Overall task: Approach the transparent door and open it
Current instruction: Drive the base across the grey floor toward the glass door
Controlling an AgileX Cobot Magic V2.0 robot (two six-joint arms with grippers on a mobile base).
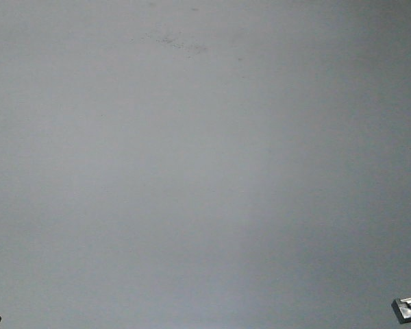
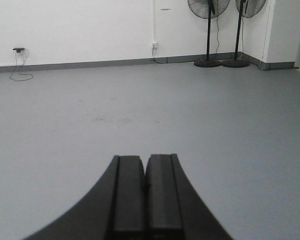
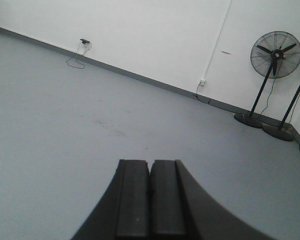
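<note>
The transparent door is out of view in all three views. My left gripper [image 2: 145, 159] is shut and empty, its black fingers pressed together and pointing over bare grey floor. My right gripper [image 3: 150, 162] is also shut and empty, pointing over the same floor. In the front view only grey floor shows, with small dark bits of the arms at the lower left corner and at the right edge [image 1: 409, 307].
A white wall with a grey skirting [image 2: 90, 64] runs across the far side. Two standing fans [image 2: 208, 30] stand in the right corner, also in the right wrist view [image 3: 270, 65]. A wall socket with cable [image 2: 153, 46] and a small charger with cord [image 2: 18, 50] are on the wall.
</note>
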